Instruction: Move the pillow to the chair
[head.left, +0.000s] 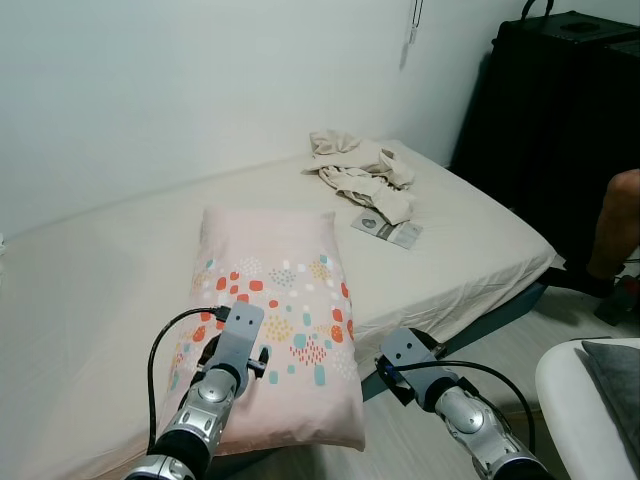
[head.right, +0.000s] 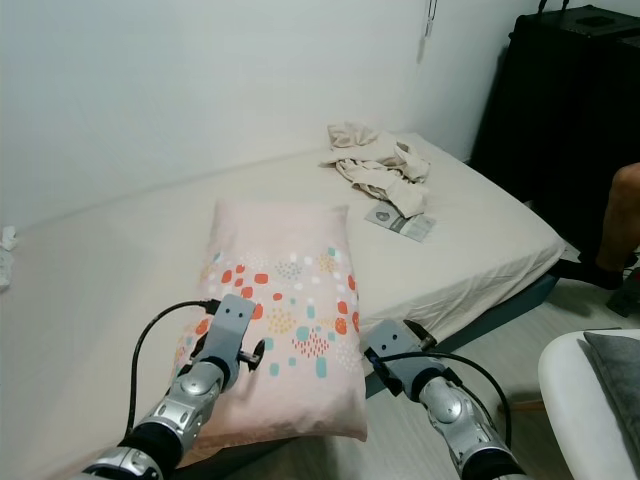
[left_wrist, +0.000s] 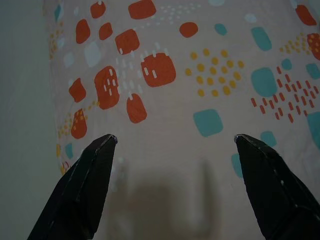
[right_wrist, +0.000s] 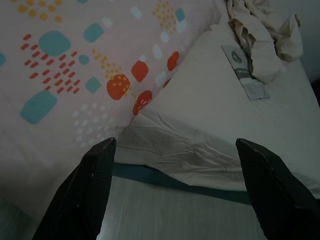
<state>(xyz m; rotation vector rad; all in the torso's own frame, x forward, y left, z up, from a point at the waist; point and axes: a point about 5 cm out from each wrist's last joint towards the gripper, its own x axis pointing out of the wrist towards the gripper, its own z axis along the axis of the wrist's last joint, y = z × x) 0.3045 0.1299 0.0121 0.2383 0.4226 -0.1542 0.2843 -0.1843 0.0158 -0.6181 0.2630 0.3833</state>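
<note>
- While both arms reach in, the left gripper (left_wrist: 172, 142) hovers spread wide above the pillow (head.left: 275, 310), holding nothing.
- Right gripper (right_wrist: 175, 150), equally wide and empty, hangs off the pillow's edge.
- Pillow lies on the bed (head.left: 460, 240): soft, light, floppy; pinch opposite sides.

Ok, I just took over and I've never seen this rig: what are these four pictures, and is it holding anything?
The two wide pictures come from a camera on a humanoid robot's head, looking down at a bed. The silver arms at the bottom are its own. The two close pictures come from cameras on its wrists, looking along each hand's black fingers. The left hand hovers open over the patterned pillow; the right hand is open by the pillow's edge at the side of the bed. Nothing is held yet. Crumpled cloth and a small packet also lie on the bed. A white chair stands at the right.
</note>
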